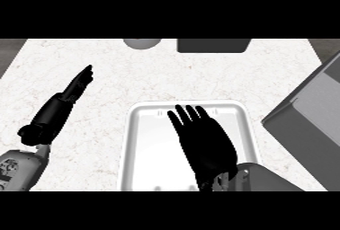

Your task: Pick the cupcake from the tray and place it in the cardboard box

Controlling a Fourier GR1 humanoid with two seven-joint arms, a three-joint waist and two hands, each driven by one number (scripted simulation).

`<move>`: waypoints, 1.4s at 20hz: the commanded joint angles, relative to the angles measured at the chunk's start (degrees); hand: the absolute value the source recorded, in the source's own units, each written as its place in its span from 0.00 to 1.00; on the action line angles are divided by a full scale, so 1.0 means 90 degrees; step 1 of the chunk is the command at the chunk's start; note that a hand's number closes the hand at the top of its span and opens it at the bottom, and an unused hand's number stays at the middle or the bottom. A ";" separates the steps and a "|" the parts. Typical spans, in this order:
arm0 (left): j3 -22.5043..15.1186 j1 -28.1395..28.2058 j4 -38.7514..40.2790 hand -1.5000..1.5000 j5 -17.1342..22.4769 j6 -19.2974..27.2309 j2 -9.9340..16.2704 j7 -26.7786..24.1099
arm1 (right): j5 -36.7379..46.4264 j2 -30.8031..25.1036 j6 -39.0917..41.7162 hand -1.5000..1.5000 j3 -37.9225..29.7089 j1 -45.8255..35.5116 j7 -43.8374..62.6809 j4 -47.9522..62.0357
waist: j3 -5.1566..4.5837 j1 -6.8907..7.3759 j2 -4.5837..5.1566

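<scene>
The cupcake is not visible; it may lie hidden under the right robot hand (203, 143), which hovers flat over the white tray (143, 134) with fingers straight, grasping nothing. Judging by its kind, it would be light, soft and easily crushed, best held low around the base. The left robot hand (78, 83) rests released above the desk (199, 76). The box (312, 126) stands right of the tray, its inside partly seen.

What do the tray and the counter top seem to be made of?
The tray looks like glossy white plastic or enamelled metal: smooth, with soft highlights on its rounded rim. The counter top looks like polished pale stone, perhaps marble: faint speckles and veins.
</scene>
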 commanded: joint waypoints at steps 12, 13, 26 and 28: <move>0.0274 0.0375 0.0262 0.50 -0.0684 -0.0278 -0.0622 -0.0437 | 0.1388 0.0704 0.0506 0.00 -0.0440 0.0103 -0.0361 0.1296 | 0.0001 -0.0013 0.0012; 0.0438 -0.0082 0.0142 0.50 -0.0600 -0.0445 -0.0534 0.0060 | 0.1633 0.0920 0.0360 0.00 -0.0273 0.0172 -0.0438 0.1558 | 0.0003 -0.0013 0.0012; 0.0770 0.0173 -0.0312 0.50 -0.1097 -0.0739 -0.1114 0.0415 | 0.2488 0.1121 0.0437 0.00 -0.0859 0.0854 -0.1472 0.1744 | 0.0004 -0.0016 0.0007; 0.0881 0.0509 -0.0703 0.50 -0.1109 -0.0784 -0.0945 0.0264 | 0.2823 0.0897 -0.0147 0.00 -0.0788 0.0909 -0.1871 0.2339 | 0.0005 0.0017 0.0008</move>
